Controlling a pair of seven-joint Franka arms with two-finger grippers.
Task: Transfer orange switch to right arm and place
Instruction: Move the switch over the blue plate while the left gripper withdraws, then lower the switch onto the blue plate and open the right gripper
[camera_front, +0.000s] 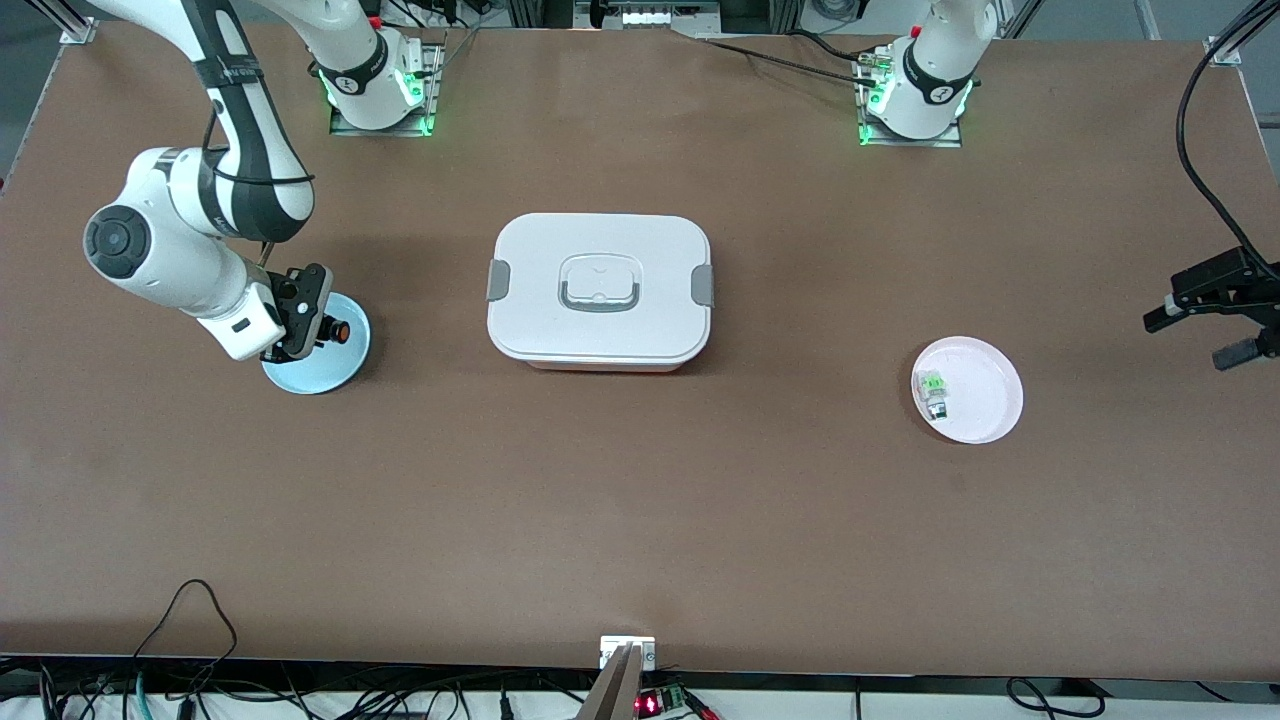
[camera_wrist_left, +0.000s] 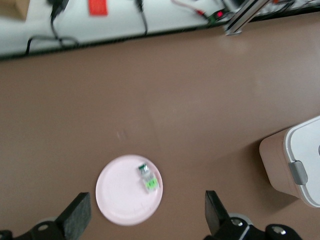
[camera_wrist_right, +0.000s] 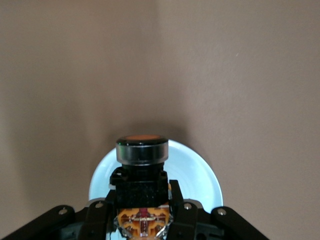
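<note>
My right gripper (camera_front: 322, 328) is shut on the orange switch (camera_front: 341, 330) and holds it well above a light blue plate (camera_front: 318, 372) toward the right arm's end of the table. In the right wrist view the switch (camera_wrist_right: 141, 150) sits between my fingers (camera_wrist_right: 175, 200), orange face pointing away from the wrist, with the blue plate (camera_wrist_right: 200, 175) under it. My left gripper (camera_front: 1197, 335) is open and empty, up in the air over the table at the left arm's end; in its own view the gripper (camera_wrist_left: 145, 217) hangs wide open above a pink plate.
A white lidded box (camera_front: 600, 290) stands mid-table and shows in the left wrist view (camera_wrist_left: 300, 160). A pink plate (camera_front: 990, 395) with a small green-and-clear part (camera_front: 933, 388) lies toward the left arm's end; both show in the left wrist view, plate (camera_wrist_left: 117, 192) and part (camera_wrist_left: 148, 178).
</note>
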